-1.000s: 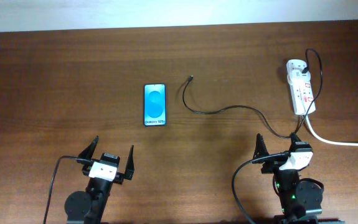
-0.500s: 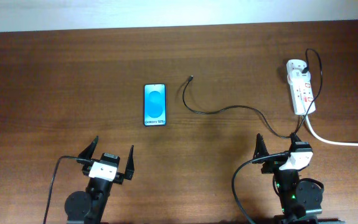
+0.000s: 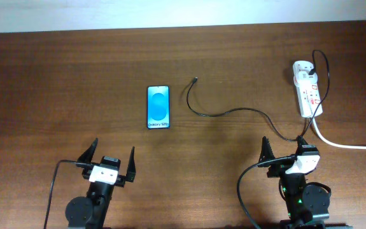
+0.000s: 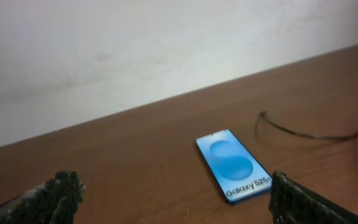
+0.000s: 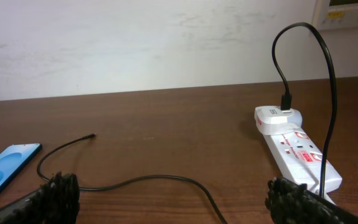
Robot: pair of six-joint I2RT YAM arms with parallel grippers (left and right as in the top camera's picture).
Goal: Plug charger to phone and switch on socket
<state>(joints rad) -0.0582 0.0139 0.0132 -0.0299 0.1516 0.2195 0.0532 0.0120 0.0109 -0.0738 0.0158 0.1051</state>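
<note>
Edging slightly toward the phone (image 3: 158, 107), the left gripper (image 3: 112, 154) holds its jaws wide; the right gripper (image 3: 283, 145), also wide, is unmoved; the charger (image 3: 227, 112) tip lies apart, right of the phone

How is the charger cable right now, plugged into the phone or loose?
The charger cable is loose: its tip lies on the table, apart from the phone.
</note>
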